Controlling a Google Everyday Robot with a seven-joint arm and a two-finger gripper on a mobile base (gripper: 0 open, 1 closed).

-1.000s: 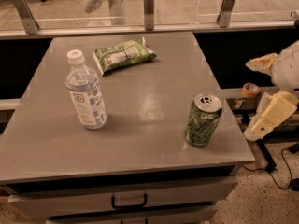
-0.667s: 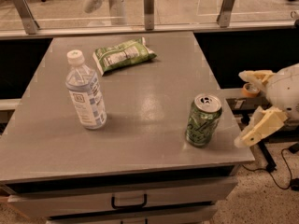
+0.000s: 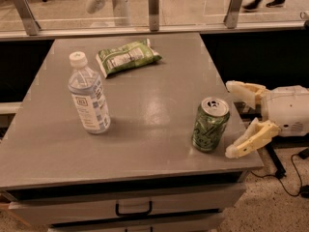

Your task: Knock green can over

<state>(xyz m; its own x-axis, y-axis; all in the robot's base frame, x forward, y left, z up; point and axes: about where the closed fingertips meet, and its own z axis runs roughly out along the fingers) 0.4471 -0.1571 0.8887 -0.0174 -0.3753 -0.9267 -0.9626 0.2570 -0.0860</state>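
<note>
The green can [image 3: 210, 124] stands upright near the right front edge of the grey table [image 3: 145, 115]. It is green with pale swirls and has a silver top with a pull tab. My gripper [image 3: 233, 120] comes in from the right at can height, just right of the can. Its two cream fingers are spread apart, one finger [image 3: 244, 90] behind and to the right of the can, the other [image 3: 250, 140] in front and to the right. The fingers hold nothing and a small gap shows between them and the can.
A clear water bottle [image 3: 89, 95] with a white cap stands at the left of the table. A flat green snack bag [image 3: 127, 57] lies at the back middle. A glass railing [image 3: 154, 4] runs behind the table. A drawer with a handle [image 3: 133, 209] sits below the front edge.
My gripper has moved left and lower, from beyond the table's right edge to right beside the can. The can, bottle and bag have not moved.
</note>
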